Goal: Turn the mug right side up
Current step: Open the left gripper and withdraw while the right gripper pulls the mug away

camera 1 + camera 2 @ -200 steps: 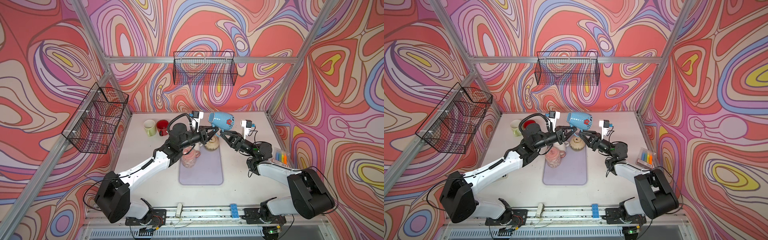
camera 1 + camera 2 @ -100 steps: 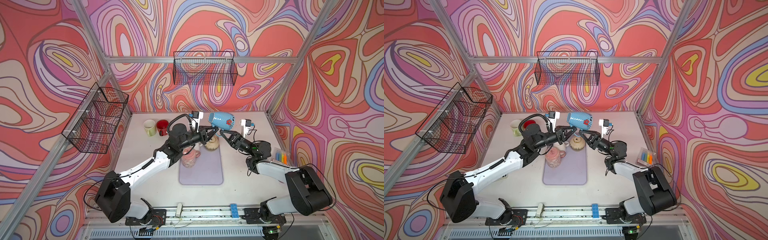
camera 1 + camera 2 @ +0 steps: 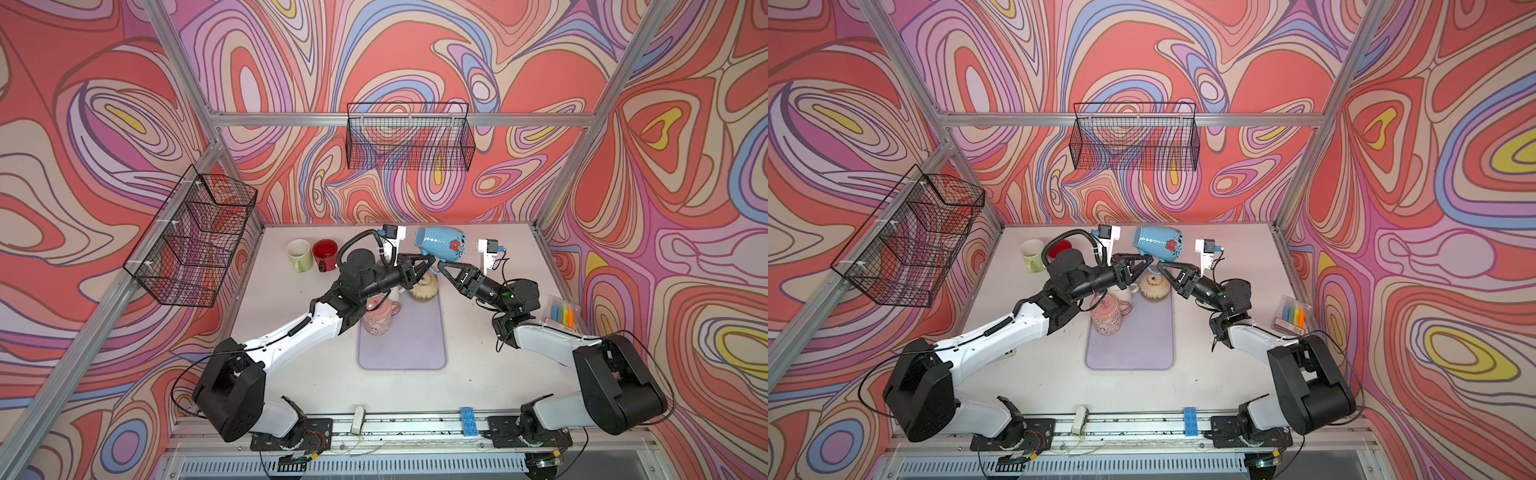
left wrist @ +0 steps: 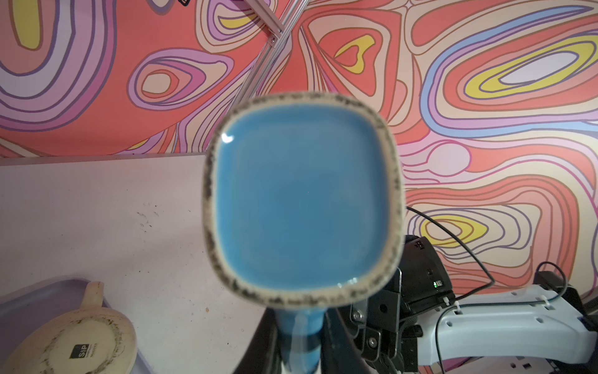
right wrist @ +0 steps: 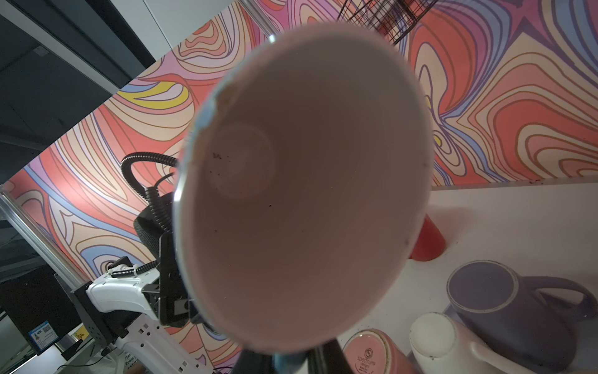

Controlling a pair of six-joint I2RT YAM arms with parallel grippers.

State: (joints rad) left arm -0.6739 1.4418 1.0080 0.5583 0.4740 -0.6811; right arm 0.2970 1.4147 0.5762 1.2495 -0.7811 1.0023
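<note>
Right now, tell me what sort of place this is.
Probably a robot test cell, not a kitchen: a left arm and right arm mounted on a front rail, a metal frame carrying swirl-printed walls, and a blue mug held aloft.

On the far end of the lilac mat, the cream mug stands upside down. Its base carries a black label reading "S&P" (the finer line beneath is too small to read). At the mat's left edge, the pink mug has "spectrum" printed on its upturned base, with smaller words under it that are illegible. A white arm link bears cropped lettering, seemingly "Place" and "from".
</note>
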